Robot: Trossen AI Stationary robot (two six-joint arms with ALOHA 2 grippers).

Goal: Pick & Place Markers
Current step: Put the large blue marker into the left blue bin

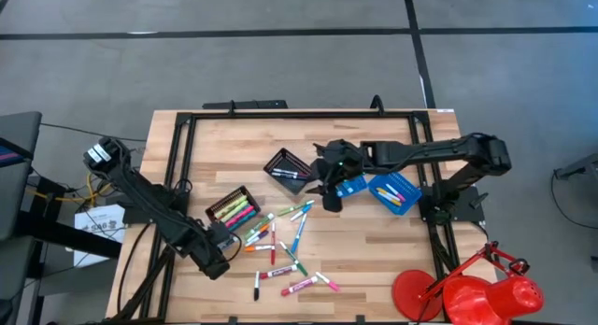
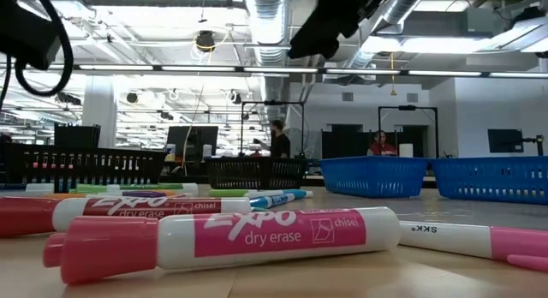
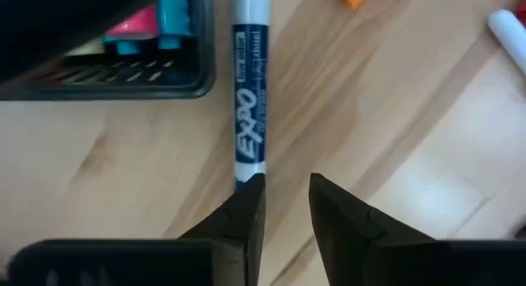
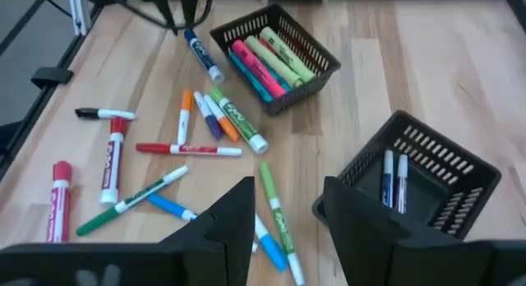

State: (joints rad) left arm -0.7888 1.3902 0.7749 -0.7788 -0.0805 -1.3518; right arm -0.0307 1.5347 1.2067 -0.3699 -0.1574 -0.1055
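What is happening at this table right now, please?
Two robot arms are sorting markers into small mesh trays. The left gripper is low beside a blue marker next to a black tray of bright markers, jaws open and empty. The right gripper hovers, open and empty, near another black tray holding two markers.

blue marker (image 3: 249, 89) cap cut off, black tray (image 3: 107, 68) mostly cropped

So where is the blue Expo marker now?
In the left wrist view, the blue Expo marker lies on the wood beside the black tray, just ahead of the left gripper.
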